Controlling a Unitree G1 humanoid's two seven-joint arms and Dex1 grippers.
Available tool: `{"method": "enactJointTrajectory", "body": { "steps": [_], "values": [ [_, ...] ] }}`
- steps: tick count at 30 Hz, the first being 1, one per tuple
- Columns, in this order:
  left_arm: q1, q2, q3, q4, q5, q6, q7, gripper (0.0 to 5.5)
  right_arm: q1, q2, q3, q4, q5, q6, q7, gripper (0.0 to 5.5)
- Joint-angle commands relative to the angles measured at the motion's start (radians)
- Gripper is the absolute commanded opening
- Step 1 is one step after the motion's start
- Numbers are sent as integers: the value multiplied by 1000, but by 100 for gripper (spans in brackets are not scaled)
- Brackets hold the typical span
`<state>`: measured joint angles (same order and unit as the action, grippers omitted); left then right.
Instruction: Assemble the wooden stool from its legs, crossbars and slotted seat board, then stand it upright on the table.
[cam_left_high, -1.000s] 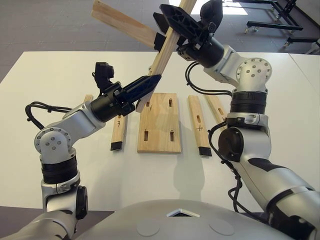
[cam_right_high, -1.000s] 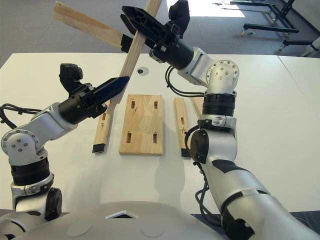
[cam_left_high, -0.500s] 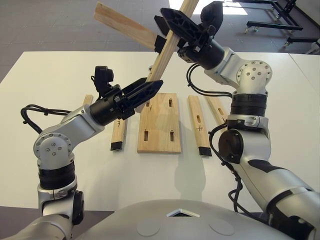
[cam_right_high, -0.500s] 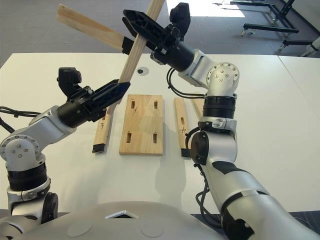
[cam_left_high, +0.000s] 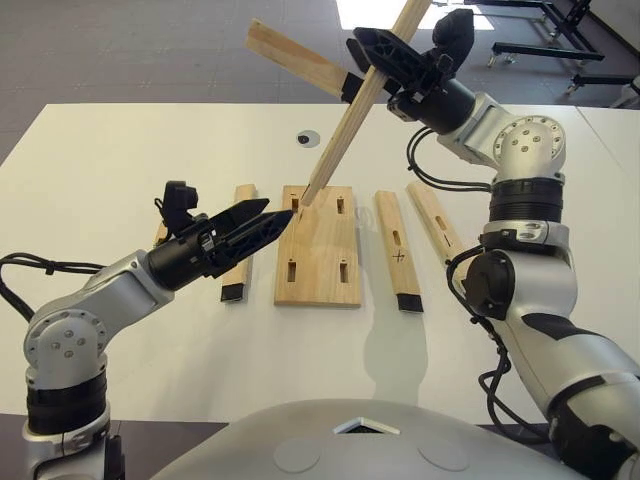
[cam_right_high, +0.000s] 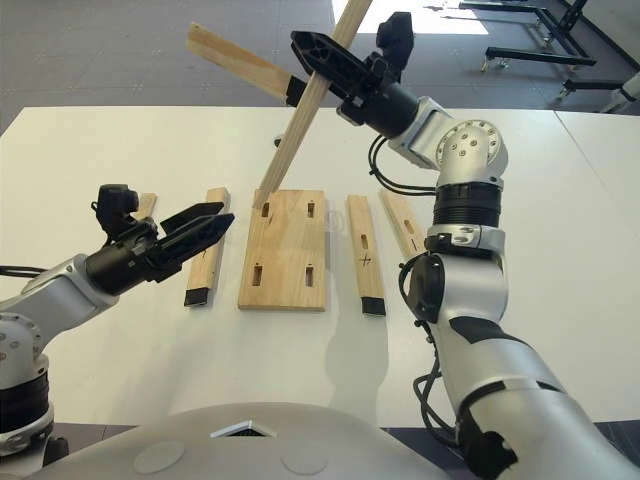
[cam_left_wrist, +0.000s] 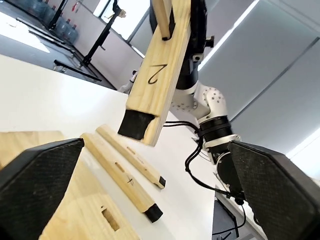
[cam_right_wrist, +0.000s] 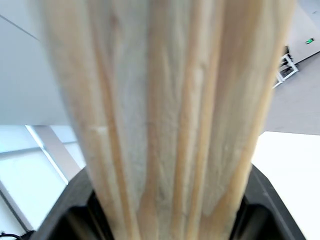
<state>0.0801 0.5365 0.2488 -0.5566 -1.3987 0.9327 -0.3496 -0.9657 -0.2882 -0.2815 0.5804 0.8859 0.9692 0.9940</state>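
The raised leg (cam_left_high: 345, 135) aims at the far-left slot of the seat board (cam_left_high: 320, 255)!
Left of the board, my left fingers (cam_left_high: 274, 211) hang spread and empty, nearest the leg's foot. The leg slants steeply down to the board's far-left corner, and above the far edge my right fingers (cam_left_high: 368, 68) pinch it by the crossbar (cam_left_high: 295, 60) joint.

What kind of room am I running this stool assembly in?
Probably a robotics lab or workshop hall, not a home: a plain white worktable, bare grey floor, and black wheeled equipment frames parked behind it; tall stands and water jugs sit farther off.
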Motion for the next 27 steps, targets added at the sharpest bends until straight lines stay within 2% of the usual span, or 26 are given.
{"method": "enactJointTrajectory", "body": {
  "steps": [1,3,8,13,20,24,27],
  "values": [
    [78,12,-21,-67,64,-15,52,540,-76,-29,47,80,-73,-65,86,207],
    [92,10,-69,-90,126,-12,86,540,-83,-40,64,108,-111,-103,123,207],
    [15,40,-376,-167,517,-6,202,540,-105,-60,102,174,-211,-232,191,207],
    [-72,10,-571,-174,790,24,323,540,-134,-61,107,234,-282,-348,218,207],
    [-170,-126,-630,-165,895,132,399,540,-110,-49,131,319,-391,-574,247,207],
    [-188,-155,-706,-136,975,149,408,540,-98,-48,144,354,-446,-670,260,207],
    [-178,-185,-713,-121,996,164,396,540,-76,-42,162,357,-483,-723,278,207]
  ]
}}
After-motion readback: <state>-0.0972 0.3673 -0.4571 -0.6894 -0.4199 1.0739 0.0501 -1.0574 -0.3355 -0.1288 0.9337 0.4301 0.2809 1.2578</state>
